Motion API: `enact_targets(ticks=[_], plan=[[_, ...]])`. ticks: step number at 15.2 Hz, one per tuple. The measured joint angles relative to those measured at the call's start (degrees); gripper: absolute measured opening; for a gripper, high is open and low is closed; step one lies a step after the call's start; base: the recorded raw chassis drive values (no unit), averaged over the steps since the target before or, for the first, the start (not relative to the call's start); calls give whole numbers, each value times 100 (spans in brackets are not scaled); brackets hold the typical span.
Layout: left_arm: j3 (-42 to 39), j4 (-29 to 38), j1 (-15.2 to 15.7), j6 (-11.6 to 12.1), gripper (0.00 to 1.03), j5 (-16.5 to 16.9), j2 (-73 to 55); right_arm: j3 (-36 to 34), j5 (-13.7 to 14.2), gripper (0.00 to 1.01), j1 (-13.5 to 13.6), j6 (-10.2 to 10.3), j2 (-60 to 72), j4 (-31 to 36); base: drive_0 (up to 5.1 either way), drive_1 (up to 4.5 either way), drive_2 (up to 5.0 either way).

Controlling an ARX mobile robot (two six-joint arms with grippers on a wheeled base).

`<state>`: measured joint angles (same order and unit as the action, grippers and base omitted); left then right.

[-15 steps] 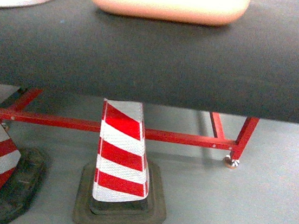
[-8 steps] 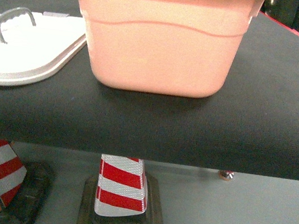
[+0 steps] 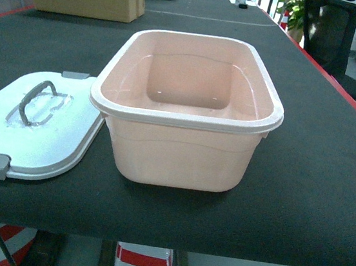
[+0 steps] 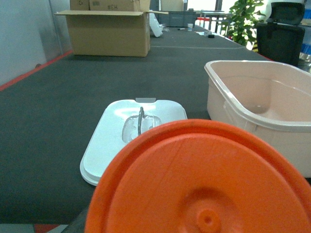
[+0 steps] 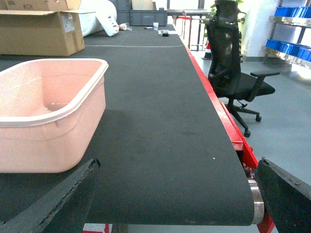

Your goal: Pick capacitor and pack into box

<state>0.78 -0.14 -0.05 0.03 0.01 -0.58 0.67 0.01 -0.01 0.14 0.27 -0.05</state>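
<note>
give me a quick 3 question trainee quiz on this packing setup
1. True or false: the lid is clipped onto the pink box.
2. Which side of the box does the lid lie on in the head view? A) left B) right C) behind
3. Fill in: the inside of the box looks ____.

Key:
1. False; it lies flat on the black table beside the box.
2. A
3. empty; no capacitor shows in it. An orange round thing blocks part of the left wrist view, too close to identify.

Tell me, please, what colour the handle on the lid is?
Grey, on the white lid; the handle shows best in the head view.
</note>
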Motion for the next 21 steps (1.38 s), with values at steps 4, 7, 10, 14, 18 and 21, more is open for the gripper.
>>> enact_targets(ticks=[4, 7, 10, 14, 18, 21], plan=[[0, -22, 0, 0, 43, -4, 0, 0, 2, 98, 0, 0, 0, -22, 0, 0, 0], [0, -24, 0, 0, 43, -2, 0, 0, 2, 98, 0, 0, 0, -22, 0, 0, 0], [0, -24, 0, 0, 43, -2, 0, 0, 2, 98, 0, 0, 0, -22, 0, 0, 0], [0, -22, 0, 0, 43, -2, 0, 0, 0, 98, 0, 0, 0, -22, 0, 0, 0], [177, 2337, -501, 415, 43, -1241, -1845, 0, 0, 98, 0, 0, 0, -28, 0, 0, 0], [1827, 5757, -796, 557, 43, -684, -6531, 0, 0, 98, 0, 0, 0, -24, 0, 0, 0]])
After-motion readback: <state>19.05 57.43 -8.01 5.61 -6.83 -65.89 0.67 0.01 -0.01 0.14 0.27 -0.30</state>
